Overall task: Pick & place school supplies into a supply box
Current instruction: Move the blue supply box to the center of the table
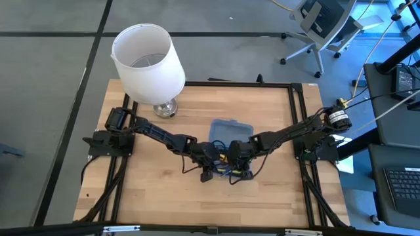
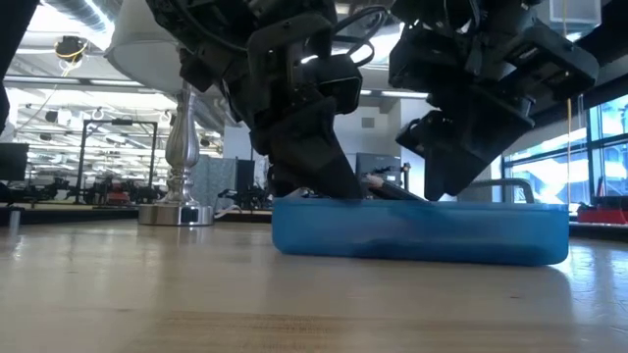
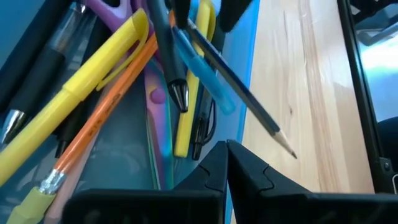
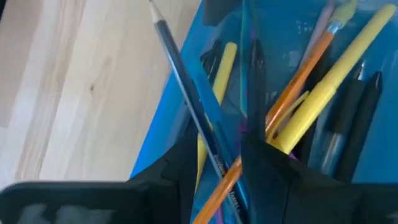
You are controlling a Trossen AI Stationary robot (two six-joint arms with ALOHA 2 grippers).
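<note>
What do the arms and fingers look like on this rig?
Both arms are dark, near-black, jointed links. The left gripper and right gripper have matte black, angular fingers. Black cables run along the arms; a gold-banded cylinder sits by the right base.

Grey floor (image 1: 52, 98), office chair (image 1: 325, 26), bright windows (image 2: 549, 162)

both arms (image 1: 223, 154) crowding box (image 2: 422, 235), lamp (image 1: 149, 62) behind
</note>
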